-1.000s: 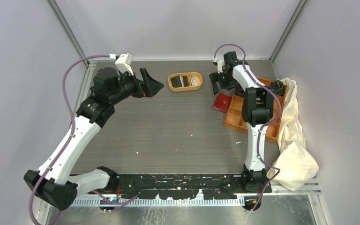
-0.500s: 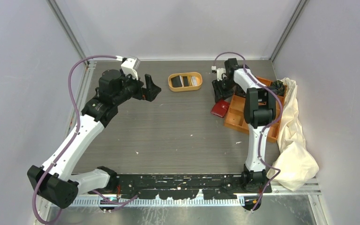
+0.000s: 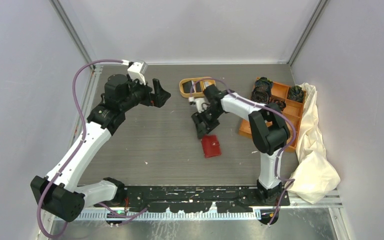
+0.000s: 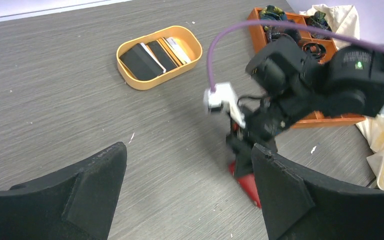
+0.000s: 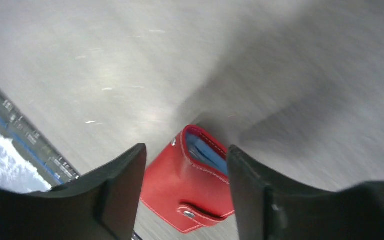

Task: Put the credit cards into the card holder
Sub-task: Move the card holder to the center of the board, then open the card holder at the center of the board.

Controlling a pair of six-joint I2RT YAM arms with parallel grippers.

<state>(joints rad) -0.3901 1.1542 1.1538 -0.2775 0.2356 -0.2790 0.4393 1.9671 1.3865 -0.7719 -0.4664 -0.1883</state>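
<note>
The red card holder (image 3: pixel 211 146) is at the table's middle, just below my right gripper (image 3: pixel 201 131). In the right wrist view the card holder (image 5: pixel 190 190) sits between the two black fingers with its pale blue lining showing, and my right gripper (image 5: pixel 187 155) is shut on it. The credit cards (image 4: pixel 152 52), mostly black with a pale one, lie in the orange oval tray (image 4: pixel 145 85). My left gripper (image 3: pixel 161 95) hangs open at the back left, and in its wrist view the left gripper (image 4: pixel 190 155) has nothing between its fingers. The card holder (image 4: pixel 247 182) shows partly behind its right finger.
The orange oval tray (image 3: pixel 182 87) stands at the back centre, partly behind my right arm. An orange compartment box (image 3: pixel 285 107) with black coiled bands (image 3: pixel 262 85) sits at the back right. A cream cloth (image 3: pixel 315 150) lies along the right wall.
My right gripper closed on the card holder beside the orange box and swung left and nearer with it to the table's middle. The left gripper turned slightly and stayed open.
</note>
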